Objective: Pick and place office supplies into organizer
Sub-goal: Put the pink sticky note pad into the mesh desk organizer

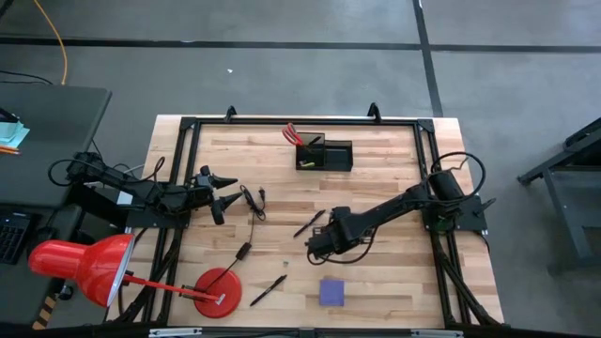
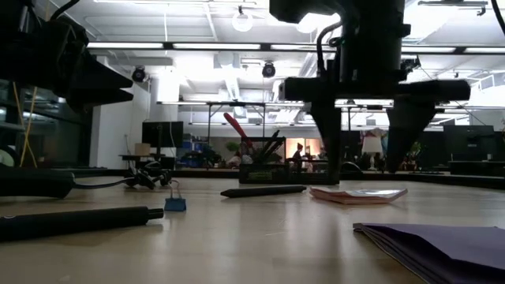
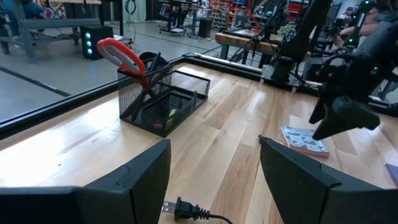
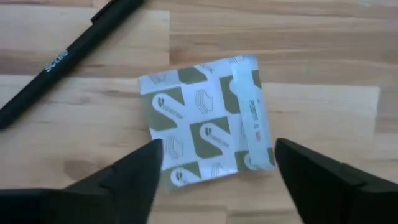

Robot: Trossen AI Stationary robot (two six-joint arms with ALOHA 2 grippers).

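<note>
Two dark fingers of the right gripper (image 4: 214, 171) stand spread over the packet (image 4: 205, 121), one to each side of its near edge, the tips clear of it as far as the wrist view shows. The packet lies flat on the table (image 1: 376, 197), a white square printed with olive-green shapes and a white strip down one side bearing small print. In the low view it shows as a thin flat thing (image 2: 359, 194) just below the gripper's open fingertips (image 2: 327, 146). One pen (image 4: 59, 59) lies slantwise just beside the packet, apart from it.

From above, the right gripper (image 1: 317, 246) is at mid-table, with a pen (image 1: 309, 223) just beside it, the purple pad (image 1: 331, 292) nearer the front edge, and another pen (image 1: 268, 290) towards the lamp base (image 1: 218, 292). The organizer (image 1: 326, 153) stands well apart at the far edge, red-handled scissors (image 1: 292, 134) upright in its cup section, a small yellow piece (image 3: 171, 112) in its tray.

The left gripper (image 1: 223, 192) waits at the table's left side, jaws wide apart, holding nothing, a black cable (image 1: 252, 202) beside it.
</note>
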